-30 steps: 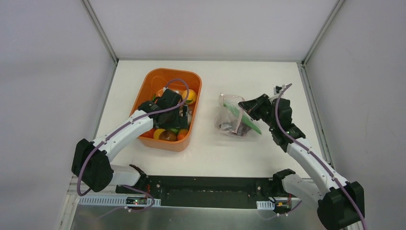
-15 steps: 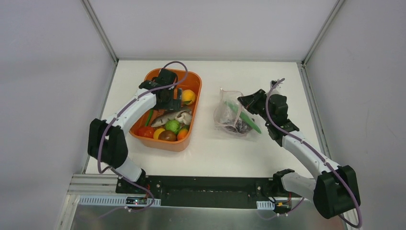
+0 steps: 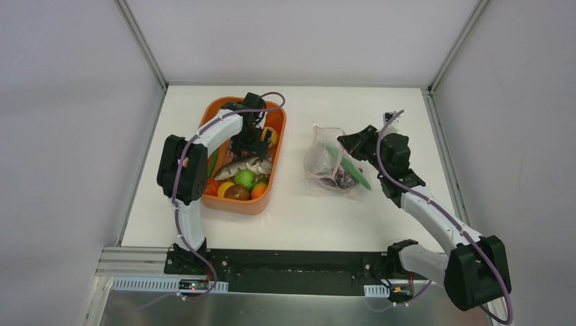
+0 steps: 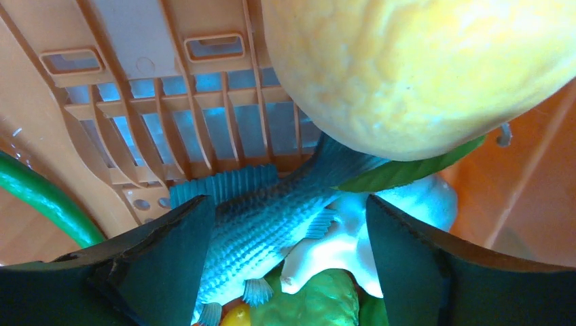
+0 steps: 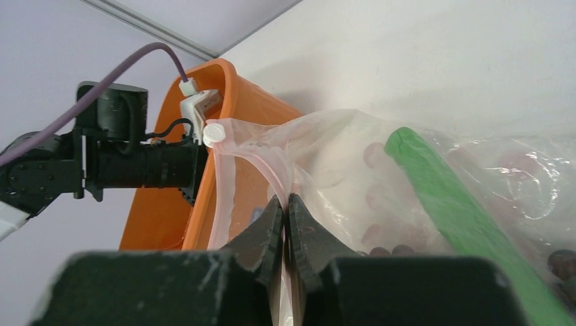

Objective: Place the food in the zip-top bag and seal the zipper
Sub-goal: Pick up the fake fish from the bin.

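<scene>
The food lies in an orange basket (image 3: 205,129): a grey fish (image 3: 239,165), a yellow fruit (image 3: 271,136), and green, red, orange and brown round fruits. My left gripper (image 3: 250,145) hangs open inside the basket. In the left wrist view its fingers straddle the fish (image 4: 255,227) without touching it, under the yellow fruit (image 4: 407,68). The clear zip-top bag (image 3: 320,161) stands to the basket's right, holding a long green pod (image 5: 448,204) and dark grapes (image 3: 339,180). My right gripper (image 5: 286,204) is shut on the bag's pink zipper (image 5: 261,159) edge, holding the mouth up.
A white shape (image 4: 380,238) and a green fruit (image 4: 319,299) lie under the fish. A green pod (image 4: 41,200) curves along the basket's left side. The zipper's white slider (image 5: 213,133) sits by the basket rim (image 5: 224,81). Metal posts border the table.
My left gripper has moved from the basket's middle to its far end, then right to above the fish by the yellow fruit. The right gripper has held the bag, shifting slightly.
</scene>
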